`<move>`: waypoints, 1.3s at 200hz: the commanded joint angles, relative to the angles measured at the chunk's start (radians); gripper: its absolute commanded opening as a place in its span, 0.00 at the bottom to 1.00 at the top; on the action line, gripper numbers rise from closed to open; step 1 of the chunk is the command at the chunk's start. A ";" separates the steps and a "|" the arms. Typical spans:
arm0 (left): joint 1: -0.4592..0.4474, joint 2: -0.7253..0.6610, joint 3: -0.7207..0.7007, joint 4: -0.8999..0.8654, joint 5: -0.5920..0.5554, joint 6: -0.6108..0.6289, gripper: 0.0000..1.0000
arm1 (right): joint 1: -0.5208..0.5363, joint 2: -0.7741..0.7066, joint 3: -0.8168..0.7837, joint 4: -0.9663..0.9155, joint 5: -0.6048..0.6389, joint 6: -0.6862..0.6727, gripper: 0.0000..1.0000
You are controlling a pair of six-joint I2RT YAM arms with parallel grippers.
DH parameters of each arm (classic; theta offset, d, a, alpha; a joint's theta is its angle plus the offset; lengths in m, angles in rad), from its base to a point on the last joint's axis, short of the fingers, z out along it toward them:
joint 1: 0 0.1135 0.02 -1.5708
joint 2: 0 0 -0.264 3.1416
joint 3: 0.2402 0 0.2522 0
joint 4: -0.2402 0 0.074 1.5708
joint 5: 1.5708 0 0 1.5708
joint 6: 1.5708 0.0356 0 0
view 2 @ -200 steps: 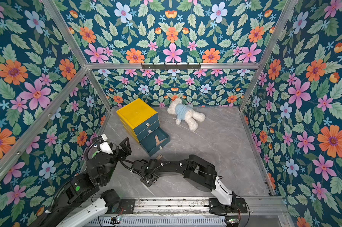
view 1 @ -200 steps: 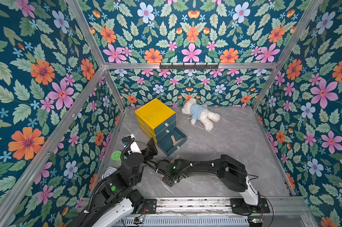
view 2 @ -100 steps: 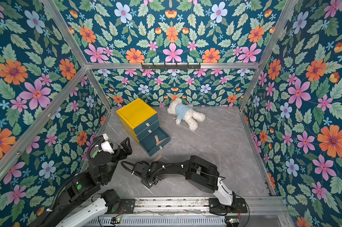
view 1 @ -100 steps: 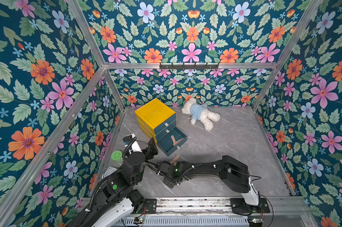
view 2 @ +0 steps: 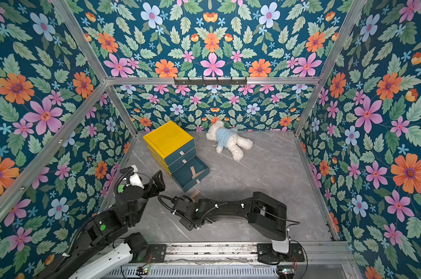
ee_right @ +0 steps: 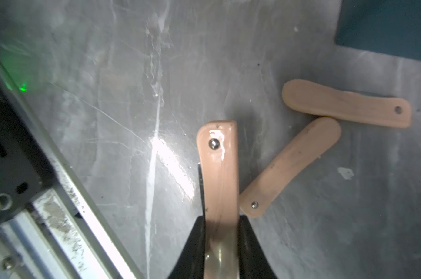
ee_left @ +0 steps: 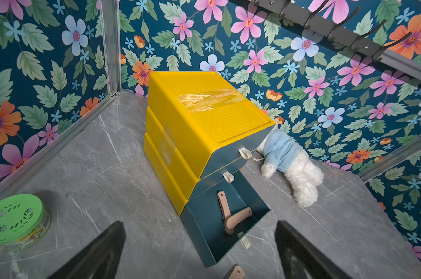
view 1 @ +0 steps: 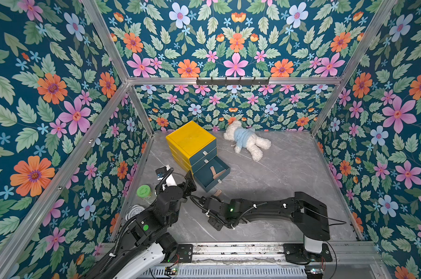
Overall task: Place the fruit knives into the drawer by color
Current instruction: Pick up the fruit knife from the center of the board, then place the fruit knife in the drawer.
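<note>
Your right gripper (ee_right: 221, 225) is pinched on one salmon knife (ee_right: 218, 169), low at the table (ee_right: 108, 96); two loose knives (ee_right: 289, 166) lie beside it. Your left gripper (ee_left: 199, 256) is spread wide, idle. You're mid-pickup. Next: lift it, carry it to the open bottom drawer (ee_left: 204, 232) and join the pink pair (ee_left: 225, 212).

We count five pink knives (ee_right: 220, 174): two inside the open drawer (ee_left: 202, 232), three outside it; one teddy bear (view 1: 248, 141), one green-lidded jar (ee_left: 13, 217).

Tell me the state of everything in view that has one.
Top drawer: shut.
Middle drawer: shut.
Bottom drawer: open, two pink knives inside.
Left jaws: open, empty.
Right jaws: shut on a pink knife.
Two loose pink knives: flat on the table.
Green-lidded jar: lid on.
Teddy bear: lying down.
</note>
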 commanded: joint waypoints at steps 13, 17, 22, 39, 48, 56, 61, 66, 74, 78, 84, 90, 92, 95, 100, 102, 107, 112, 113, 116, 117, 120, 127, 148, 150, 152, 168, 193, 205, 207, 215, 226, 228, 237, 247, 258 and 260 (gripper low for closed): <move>0.001 -0.007 -0.015 0.011 -0.012 -0.029 0.99 | -0.073 -0.148 -0.107 0.180 -0.025 0.100 0.07; 0.001 -0.009 -0.019 0.011 -0.012 -0.031 0.99 | -0.094 -0.167 -0.123 0.199 -0.036 0.112 0.07; 0.001 -0.012 -0.022 0.011 -0.012 -0.032 0.99 | -0.120 -0.199 -0.139 0.221 -0.055 0.132 0.07; 0.001 -0.019 -0.036 0.011 -0.013 -0.039 0.99 | -0.211 -0.258 -0.171 0.289 -0.130 0.219 0.07; 0.001 -0.023 -0.043 0.009 -0.010 -0.042 0.99 | -0.254 -0.268 -0.173 0.324 -0.160 0.267 0.07; 0.001 -0.023 -0.047 0.008 -0.008 -0.045 0.99 | -0.292 -0.267 -0.166 0.350 -0.195 0.316 0.07; 0.000 -0.020 -0.049 0.005 -0.007 -0.048 0.99 | -0.314 -0.261 -0.160 0.366 -0.216 0.349 0.07; 0.001 -0.020 -0.050 0.002 -0.004 -0.049 0.99 | -0.335 -0.253 -0.153 0.378 -0.231 0.383 0.07; 0.001 -0.018 -0.053 -0.002 -0.003 -0.053 0.99 | -0.363 -0.236 -0.143 0.403 -0.252 0.437 0.07; 0.001 -0.016 -0.056 -0.004 -0.004 -0.054 0.99 | -0.375 -0.226 -0.139 0.420 -0.259 0.464 0.07; 0.001 -0.016 -0.056 -0.007 -0.001 -0.056 0.99 | -0.389 -0.210 -0.128 0.436 -0.266 0.503 0.08; 0.001 -0.015 -0.058 -0.011 0.001 -0.058 0.99 | -0.401 -0.192 -0.111 0.442 -0.271 0.537 0.08; 0.001 -0.015 -0.058 -0.011 0.002 -0.059 0.99 | -0.406 -0.191 -0.106 0.445 -0.272 0.549 0.08; 0.001 -0.015 -0.059 -0.011 0.003 -0.059 0.99 | -0.410 -0.162 -0.097 0.448 -0.274 0.564 0.08; 0.001 -0.015 -0.061 -0.011 0.006 -0.060 0.99 | -0.417 -0.136 -0.079 0.452 -0.276 0.586 0.08; 0.001 -0.015 -0.062 -0.011 0.007 -0.059 0.99 | -0.419 -0.128 -0.071 0.452 -0.276 0.592 0.08; 0.000 -0.013 -0.063 -0.012 0.009 -0.060 0.99 | -0.424 -0.110 -0.051 0.450 -0.274 0.612 0.08; 0.001 -0.013 -0.064 -0.012 0.012 -0.062 0.99 | -0.428 -0.090 -0.032 0.450 -0.270 0.632 0.09; 0.001 -0.012 -0.064 -0.012 0.012 -0.062 0.99 | -0.429 -0.087 -0.029 0.451 -0.269 0.635 0.09; 0.001 -0.012 -0.064 -0.012 0.015 -0.063 0.99 | -0.431 -0.077 -0.019 0.455 -0.268 0.645 0.09; 0.001 -0.011 -0.064 -0.012 0.014 -0.063 0.99 | -0.432 -0.072 -0.015 0.456 -0.268 0.648 0.09; 0.001 -0.009 -0.064 -0.012 0.016 -0.062 0.99 | -0.435 -0.060 -0.005 0.459 -0.269 0.658 0.09; 0.000 -0.006 -0.064 -0.014 0.018 -0.062 0.99 | -0.442 -0.036 0.018 0.463 -0.271 0.683 0.09; 0.001 0.001 -0.068 -0.017 0.029 -0.069 0.99 | -0.461 0.038 0.075 0.470 -0.279 0.756 0.11; 0.001 0.002 -0.069 -0.018 0.030 -0.069 0.99 | -0.462 0.045 0.080 0.471 -0.278 0.760 0.12; 0.001 0.003 -0.069 -0.019 0.031 -0.070 0.99 | -0.464 0.050 0.083 0.471 -0.278 0.767 0.12; 0.001 0.004 -0.078 -0.017 0.043 -0.078 0.99 | -0.477 0.092 0.108 0.481 -0.283 0.797 0.16; 0.001 0.003 -0.093 -0.013 0.059 -0.085 0.99 | -0.493 0.142 0.141 0.484 -0.286 0.823 0.23; 0.001 0.004 -0.100 -0.009 0.067 -0.086 0.99 | -0.501 0.162 0.161 0.477 -0.290 0.824 0.26; 0.001 0.005 -0.101 -0.008 0.068 -0.085 0.99 | -0.501 0.163 0.161 0.478 -0.290 0.824 0.27; 0.001 0.007 -0.104 -0.005 0.073 -0.086 0.99 | -0.504 0.171 0.166 0.484 -0.292 0.824 0.30; 0.001 0.012 -0.107 -0.002 0.078 -0.085 0.99 | -0.506 0.175 0.169 0.488 -0.292 0.823 0.36; 0.001 0.013 -0.108 -0.001 0.080 -0.085 0.99 | -0.506 0.176 0.169 0.488 -0.292 0.823 0.37; 0.001 0.016 -0.110 0.001 0.084 -0.084 0.99 | -0.508 0.174 0.168 0.495 -0.292 0.823 0.41; 0.001 0.019 -0.111 0.005 0.091 -0.083 0.99 | -0.508 0.168 0.167 0.502 -0.292 0.815 0.44; 0.001 0.018 -0.115 0.012 0.098 -0.080 0.99 | -0.509 0.154 0.168 0.503 -0.293 0.803 0.45; 0.001 0.017 -0.116 0.013 0.098 -0.081 0.99 | -0.509 0.149 0.168 0.503 -0.295 0.800 0.45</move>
